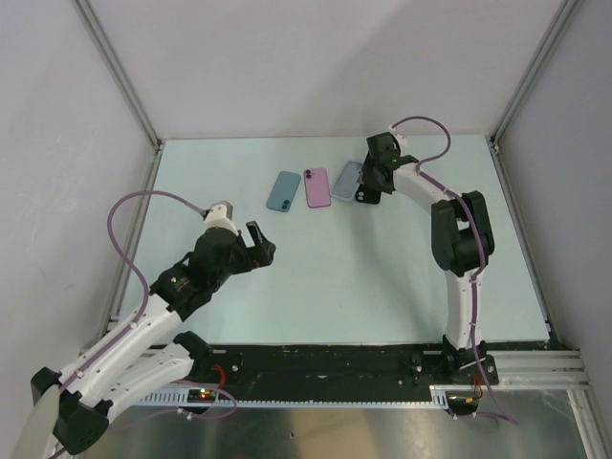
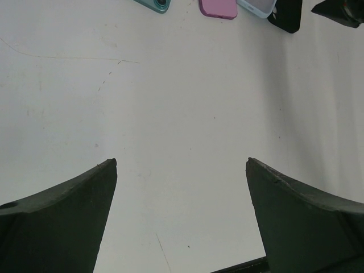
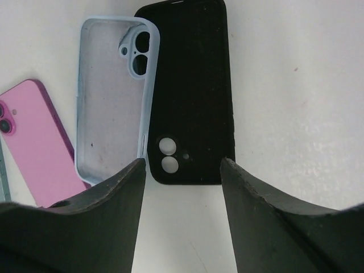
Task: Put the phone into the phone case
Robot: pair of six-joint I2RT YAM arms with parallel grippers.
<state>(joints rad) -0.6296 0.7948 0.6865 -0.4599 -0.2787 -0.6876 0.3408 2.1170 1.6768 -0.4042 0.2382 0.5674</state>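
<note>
A pink phone [image 1: 316, 187] [image 3: 34, 142] and a teal phone [image 1: 283, 191] lie flat at the far middle of the table. Right of them are a light blue phone case [image 1: 346, 182] [image 3: 111, 96], hollow side up, and a black phone case [image 3: 190, 85] touching its right edge. My right gripper [image 1: 371, 182] [image 3: 183, 162] hangs low over the black case's near end. Its fingers flank that end, partly closed in, with bare table between them. My left gripper [image 1: 260, 244] [image 2: 182, 162] is open over bare table, well short of the phones, holding nothing.
The pale green table [image 1: 382, 277] is boxed in by white walls and metal rails [image 1: 516, 220] at the left, right and back. The black base rail [image 1: 335, 363] runs along the near edge. In the left wrist view the right gripper [image 2: 338, 11] shows at the top right.
</note>
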